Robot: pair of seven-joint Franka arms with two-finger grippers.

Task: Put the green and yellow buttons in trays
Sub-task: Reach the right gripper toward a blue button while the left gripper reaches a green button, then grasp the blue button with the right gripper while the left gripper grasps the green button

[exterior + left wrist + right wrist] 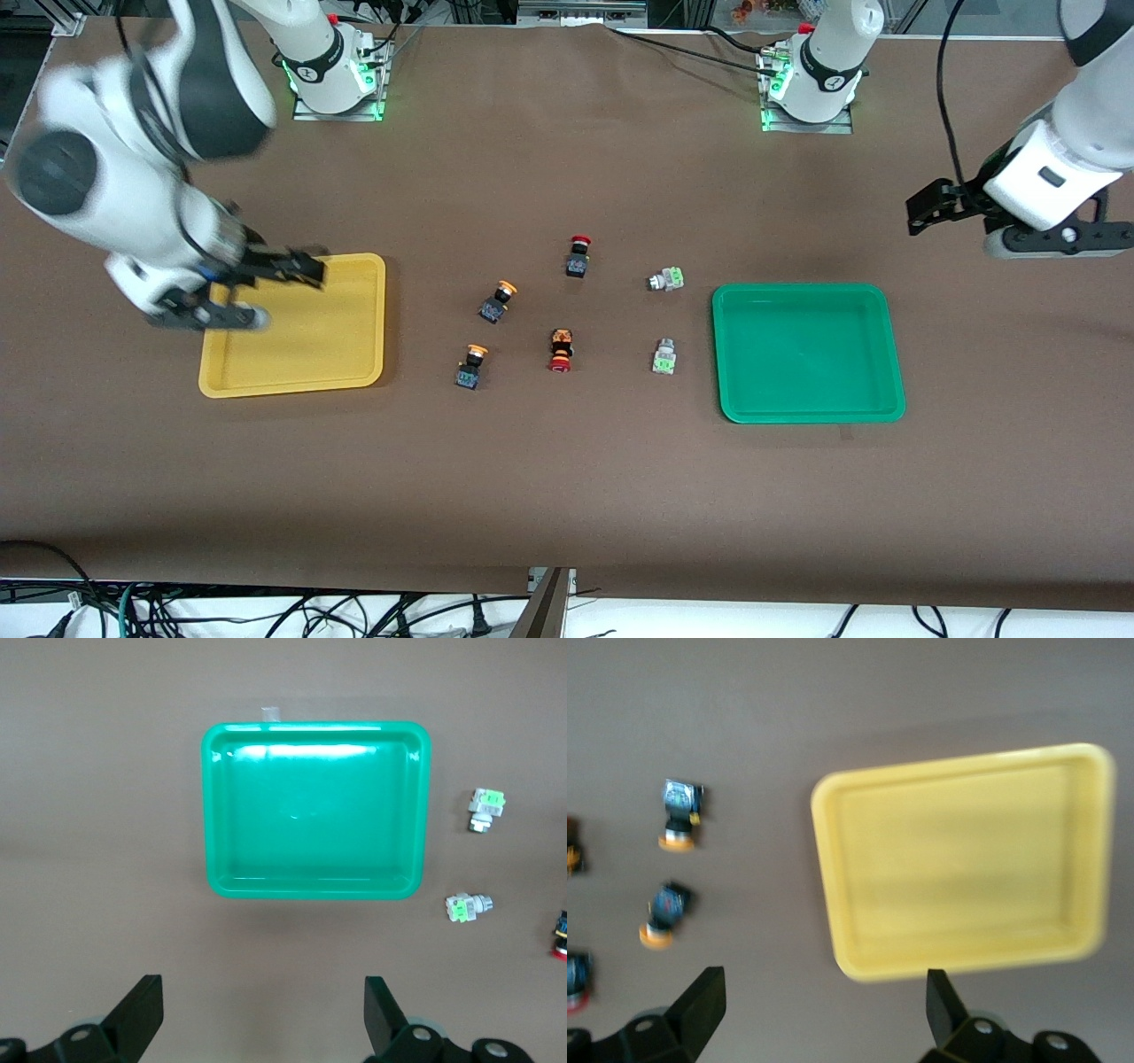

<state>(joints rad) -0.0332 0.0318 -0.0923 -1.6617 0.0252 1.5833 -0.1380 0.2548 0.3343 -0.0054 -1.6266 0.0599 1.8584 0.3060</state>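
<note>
Two yellow-capped dark buttons (498, 302) (472, 366) lie mid-table, between the trays. Two grey-and-green buttons (665, 281) (664, 356) lie beside the green tray (808, 408). The yellow tray (292, 385) is empty, and so is the green one. My right gripper (306, 270) is open and empty over the yellow tray's rim. Its wrist view shows the yellow tray (966, 859) and both yellow buttons (679, 815) (663, 917). My left gripper (921, 213) is open and empty, in the air over the table at the left arm's end. Its wrist view shows the green tray (314, 890) and both green buttons (486, 806) (467, 906).
A red-capped black button (578, 256) stands mid-table, farther from the front camera than the others. A red-capped button with an orange-black body (560, 349) lies between the yellow and green buttons. The arms' bases stand along the table's back edge.
</note>
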